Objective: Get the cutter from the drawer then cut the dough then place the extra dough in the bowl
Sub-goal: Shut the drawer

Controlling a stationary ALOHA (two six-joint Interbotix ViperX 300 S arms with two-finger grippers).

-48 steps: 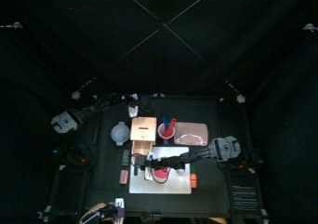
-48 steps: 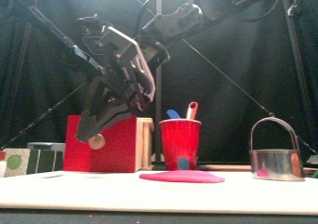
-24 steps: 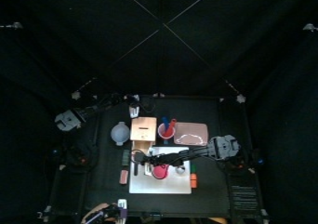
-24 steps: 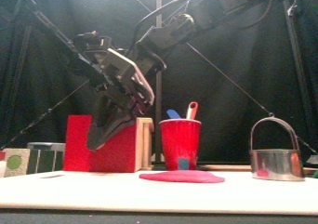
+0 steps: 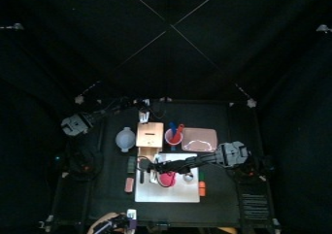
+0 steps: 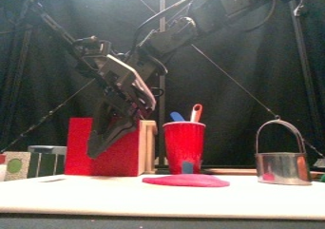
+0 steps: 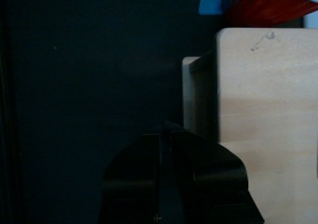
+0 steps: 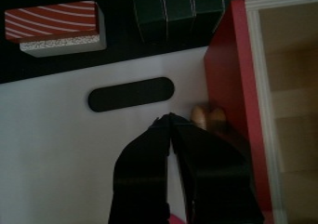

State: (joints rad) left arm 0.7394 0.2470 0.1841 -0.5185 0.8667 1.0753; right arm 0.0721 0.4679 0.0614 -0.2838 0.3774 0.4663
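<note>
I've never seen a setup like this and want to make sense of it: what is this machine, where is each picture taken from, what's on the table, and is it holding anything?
It is a two-armed robot at a black table. One picture looks down from high above, one looks level from the table's front edge, and two come from cameras on the wrists. On the table: a white cutting board carrying flat pink dough, a wooden box with a red drawer front, a red cup of toy knives, a metal cutter and a blue-grey bowl. The right gripper is beside the drawer knob; the left gripper hovers by the box. Both have closed fingers and hold nothing.
</note>
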